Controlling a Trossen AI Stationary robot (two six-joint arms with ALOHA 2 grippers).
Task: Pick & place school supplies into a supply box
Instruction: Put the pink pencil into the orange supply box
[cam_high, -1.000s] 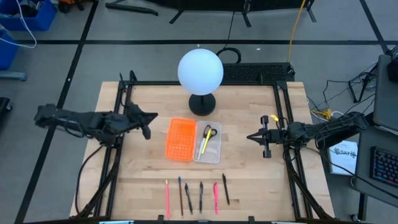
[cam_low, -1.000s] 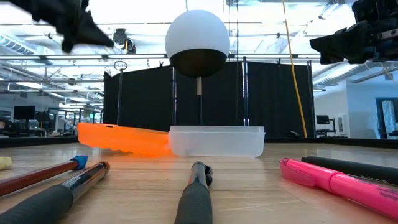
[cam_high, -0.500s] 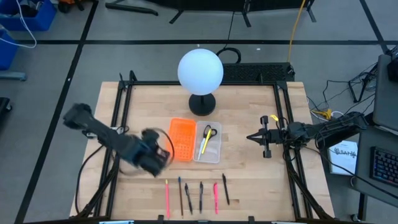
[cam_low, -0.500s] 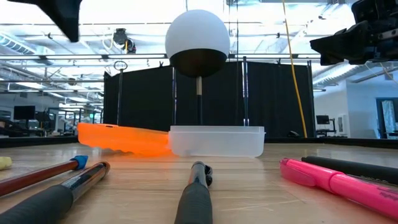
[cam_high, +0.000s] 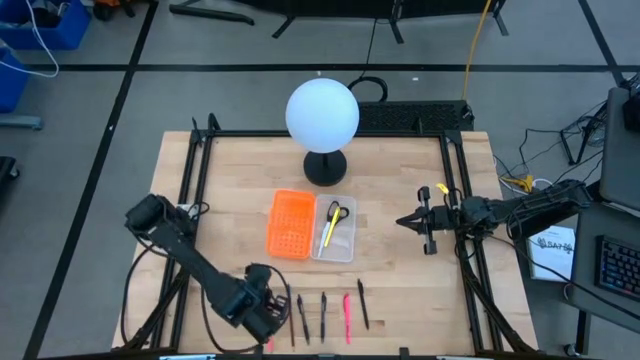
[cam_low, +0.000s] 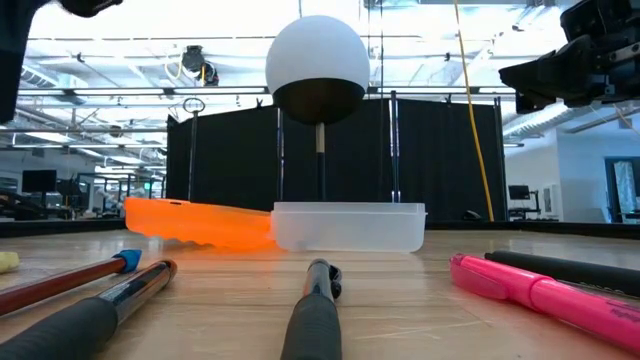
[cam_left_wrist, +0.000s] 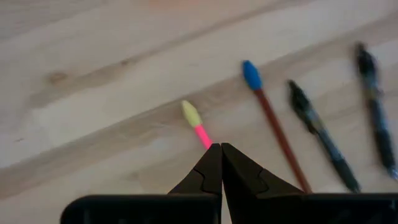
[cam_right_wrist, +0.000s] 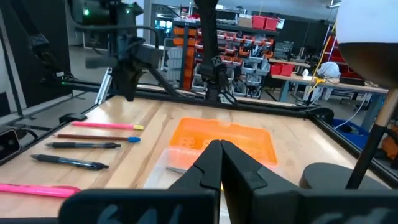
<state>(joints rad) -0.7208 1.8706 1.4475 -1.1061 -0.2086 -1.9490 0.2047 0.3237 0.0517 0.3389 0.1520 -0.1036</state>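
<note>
Wooden table (cam_high: 400, 290), left gripper (cam_high: 262, 318) jaws almost shut above pink pencil (cam_left_wrist: 198, 128), right gripper (cam_high: 405, 220) clenched, no legible writing.

Six slim pens (cam_high: 323, 316) and pencils lay in a row on the table, though one was partly hidden, so perhaps more. One scissors (cam_high: 338, 212) and one yellow pen (cam_high: 327, 231) lay inside the clear supply box (cam_high: 288, 224).

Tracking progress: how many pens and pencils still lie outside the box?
6, in one row: pink pencil below the left gripper, brown pencil, black pen, second black pen, pink highlighter, third black pen. None seems hidden.
</note>
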